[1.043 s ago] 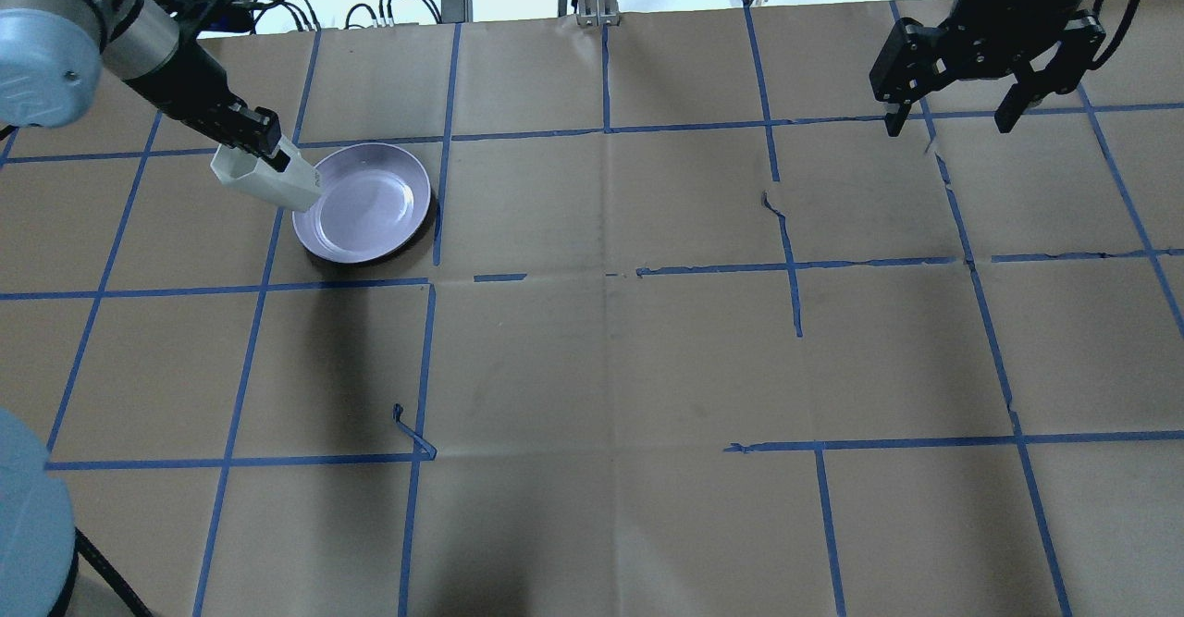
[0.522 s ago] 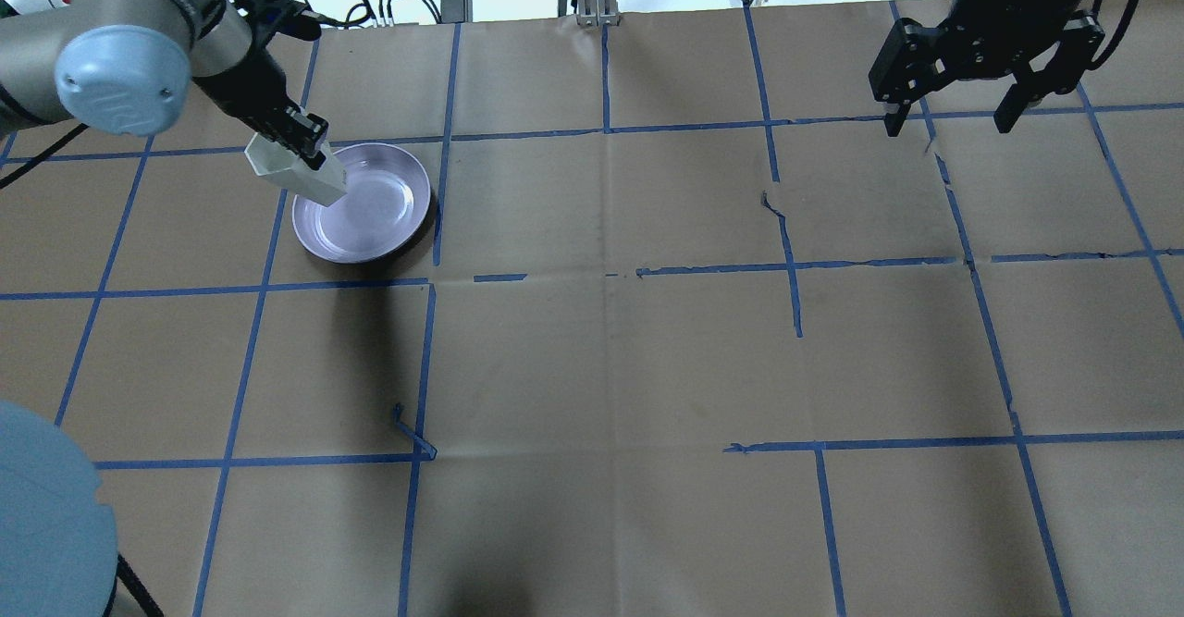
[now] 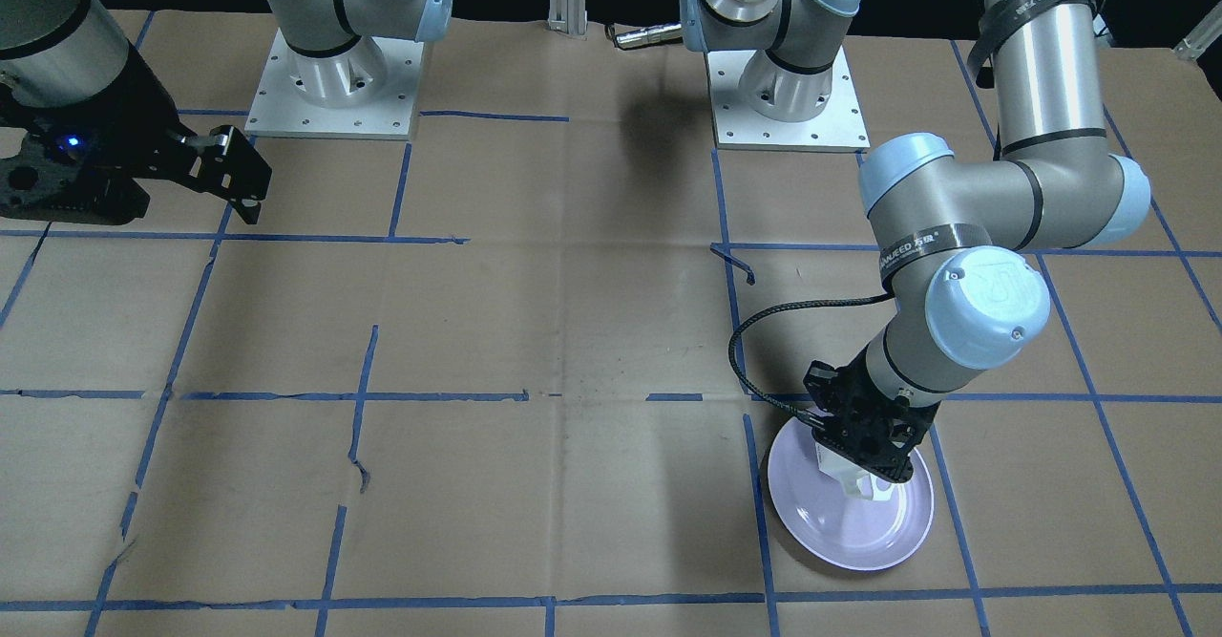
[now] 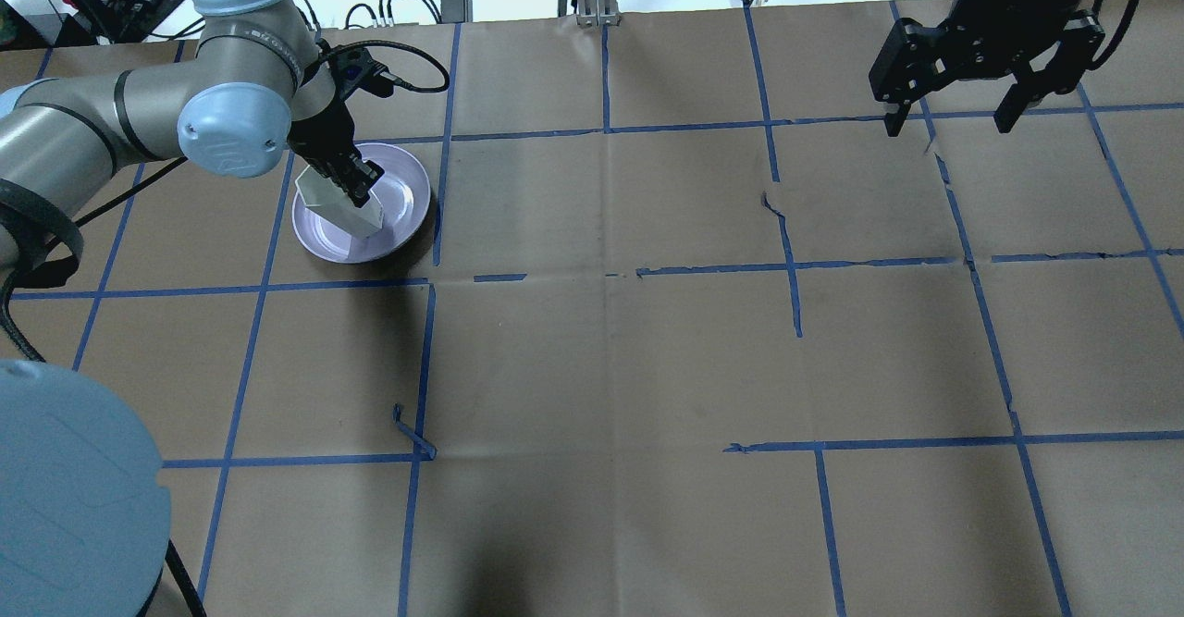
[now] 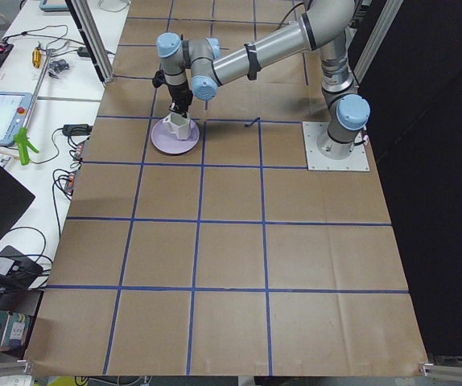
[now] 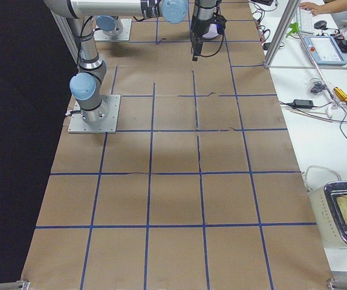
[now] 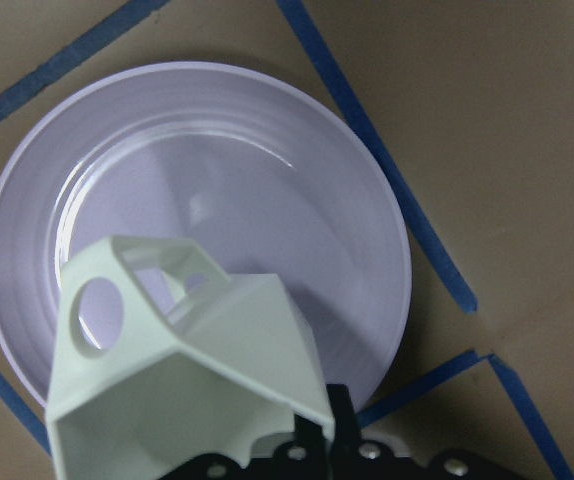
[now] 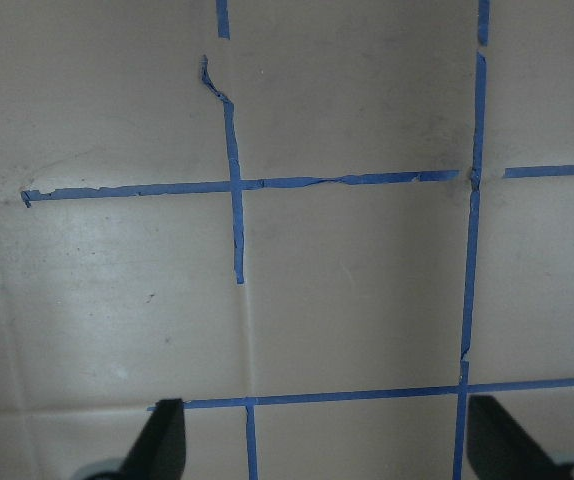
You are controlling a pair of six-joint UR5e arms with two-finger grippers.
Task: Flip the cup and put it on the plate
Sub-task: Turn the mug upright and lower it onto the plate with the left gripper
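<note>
The white faceted cup (image 4: 335,207) is held tilted over the pale lavender plate (image 4: 402,196) at the table's far left. My left gripper (image 4: 350,182) is shut on the cup's wall. In the left wrist view the cup (image 7: 187,370) shows its angular handle, with the plate (image 7: 267,170) right under it. I cannot tell whether the cup touches the plate. In the front view the cup (image 3: 853,480) hangs below the left gripper (image 3: 864,451) over the plate (image 3: 859,532). My right gripper (image 4: 953,122) is open and empty, high at the far right; it also shows in the right wrist view (image 8: 327,445).
Brown paper with a blue tape grid covers the table (image 4: 610,367). A loose curl of tape (image 4: 412,432) sticks up in front of the plate. Cables and power bricks (image 4: 416,2) lie past the table's far edge. The arm bases (image 3: 329,74) stand on the robot's side.
My left arm has swung the cup rightward, from beside the plate's left rim to over the plate, and has turned it. The right arm has not moved.
</note>
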